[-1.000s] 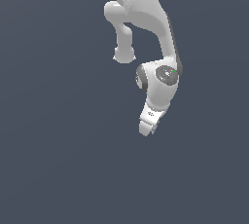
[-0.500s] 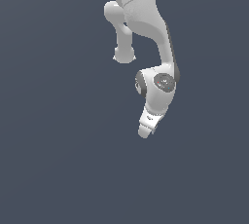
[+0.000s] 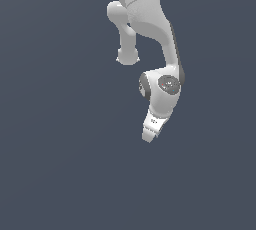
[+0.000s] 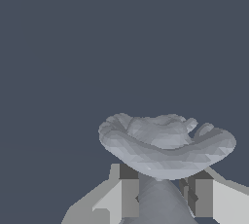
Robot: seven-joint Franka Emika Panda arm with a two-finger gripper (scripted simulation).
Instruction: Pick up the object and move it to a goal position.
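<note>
Pale object (image 4: 165,147) stood with its stem between the fingers (image 4: 204,196), lobes fanned outward, gripper (image 4: 160,198) clamped on it, arm (image 3: 160,94) mid-frame.

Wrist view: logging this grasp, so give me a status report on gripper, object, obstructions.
Gripper fingers flank the object's stem, closure unclear. Pale grey-blue object sits between the fingers, lobed top above them. Nothing else in view in the way.
</note>
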